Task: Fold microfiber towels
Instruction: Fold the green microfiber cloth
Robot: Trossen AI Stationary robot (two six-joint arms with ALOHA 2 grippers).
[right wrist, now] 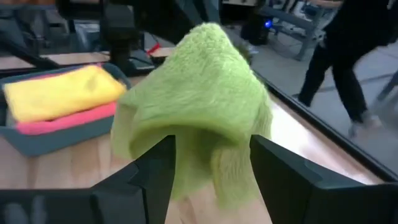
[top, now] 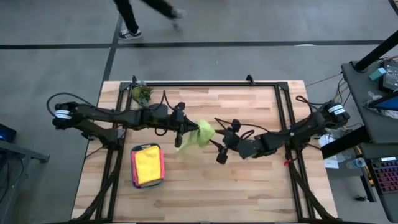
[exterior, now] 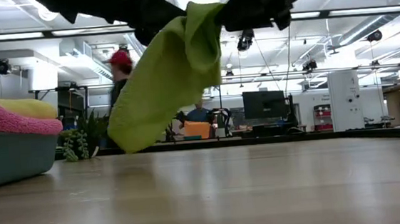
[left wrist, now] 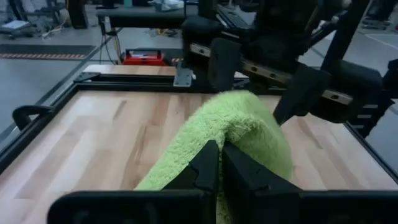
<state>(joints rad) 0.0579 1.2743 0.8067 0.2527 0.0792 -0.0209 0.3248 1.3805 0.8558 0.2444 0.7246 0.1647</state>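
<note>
Near the middle of the wooden table (top: 249, 180), a lime green towel (top: 198, 137) hangs in the air between the two arms, clear of the tabletop in the low view, where it droops as a slanted fold. The left gripper (top: 182, 127), reaching in from nine o'clock, has its fingers pressed together on the towel's upper edge, with the cloth bunched over its fingertips (left wrist: 214, 165) in the left wrist view. The right gripper (top: 222, 144), coming in from three o'clock, sits just beside the towel with its fingers partly open; in the right wrist view the towel drapes down between its two fingers (right wrist: 158, 165), and whether they touch the cloth cannot be told.

At about eight o'clock from the hanging towel, a teal tray (top: 133, 167) rests on the table holding a folded yellow towel (top: 147, 164) stacked on a pink towel (right wrist: 68, 119). A small potted plant (top: 142, 94) stands near the table's eleven o'clock corner. Beyond the far edge, a person (top: 144, 14) is on the floor, only the legs showing.
</note>
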